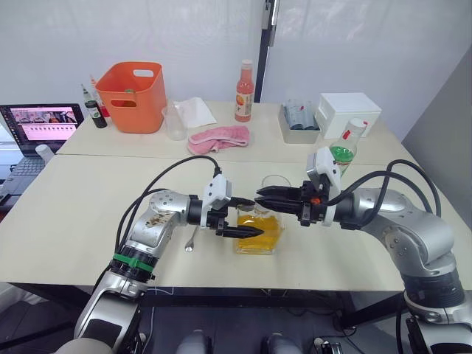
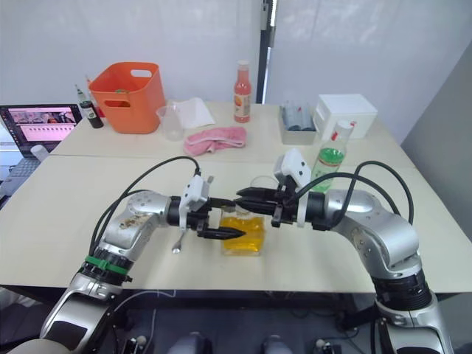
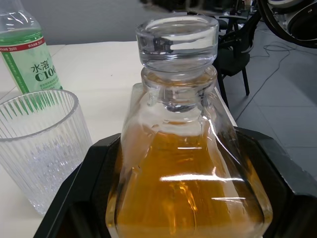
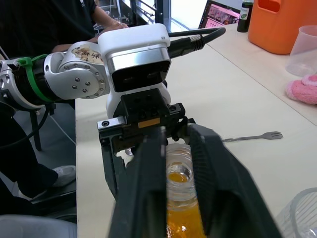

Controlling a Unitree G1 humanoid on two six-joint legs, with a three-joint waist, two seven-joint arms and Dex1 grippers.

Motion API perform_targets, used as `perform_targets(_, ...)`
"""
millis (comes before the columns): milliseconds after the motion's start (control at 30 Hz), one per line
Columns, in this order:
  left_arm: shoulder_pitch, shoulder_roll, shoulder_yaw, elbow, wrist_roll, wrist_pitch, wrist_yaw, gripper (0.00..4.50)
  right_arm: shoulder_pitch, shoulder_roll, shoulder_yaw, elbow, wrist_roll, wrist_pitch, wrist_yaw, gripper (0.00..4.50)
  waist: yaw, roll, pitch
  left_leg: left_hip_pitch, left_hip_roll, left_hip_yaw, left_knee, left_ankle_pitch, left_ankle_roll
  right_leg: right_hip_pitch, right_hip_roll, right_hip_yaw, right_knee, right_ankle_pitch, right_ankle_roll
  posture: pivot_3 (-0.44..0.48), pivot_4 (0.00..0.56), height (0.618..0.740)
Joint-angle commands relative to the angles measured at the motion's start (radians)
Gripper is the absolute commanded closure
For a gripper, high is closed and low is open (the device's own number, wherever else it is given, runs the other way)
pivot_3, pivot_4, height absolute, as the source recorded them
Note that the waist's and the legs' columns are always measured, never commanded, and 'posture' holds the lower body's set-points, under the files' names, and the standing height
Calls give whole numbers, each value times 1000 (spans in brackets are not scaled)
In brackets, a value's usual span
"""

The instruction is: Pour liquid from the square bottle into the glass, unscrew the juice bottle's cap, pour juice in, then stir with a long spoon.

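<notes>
On the pale tabletop (image 1: 88,214) in front of me, both arms meet over the square bottle (image 1: 258,232), which stands upright and holds amber liquid (image 3: 188,193) to about its shoulder. My left gripper (image 1: 247,216) has its fingers spread wide, one on each side of the bottle's body; in the left wrist view the black fingers (image 3: 89,188) flank the glass walls, though I cannot tell whether they press on them. My right gripper (image 1: 259,198) comes in from the opposite side, its fingers (image 4: 148,198) drawn nearly together just above the bottle's stopper (image 3: 177,39), and contact there is likewise hard to judge. The glass (image 3: 42,144), ribbed and empty, stands just beyond the fingers, beside the bottle. The juice bottle (image 1: 344,151) stands behind my right wrist, its white cap (image 1: 357,125) on. A slim silver utensil (image 1: 193,237), which shows fork-like prongs (image 4: 275,135) in the right wrist view, lies flat by my left wrist.
</notes>
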Motion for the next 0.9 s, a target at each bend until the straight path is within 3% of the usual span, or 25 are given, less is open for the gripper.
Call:
perform_targets(33,9,8,-47,13,42,11,-16,1671,3,-1,-14,-17,5,-4,-8,4500,0,0,0,0,0,0,0,0,0,0,0,0,0,0,0,0,150,715)
perform_targets(133,13,10,-47,9,42,12,-16,1671,0,2,-18,-24,16,5,-15,4500,0,0,0,0,0,0,0,0,0,0,0,0,0,0,0,0,150,715)
perform_targets(367,13,11,-49,9,44,11,-17,1671,-13,13,-28,-37,47,23,-43,2336,0,0,0,0,0,0,0,0,0,0,0,0,0,0,0,0,150,715)
perform_targets(900,10,10,-52,11,47,9,-15,1671,9,13,8,-46,23,25,-34,2330,0,0,0,0,0,0,0,0,0,0,0,0,0,0,0,0,150,715)
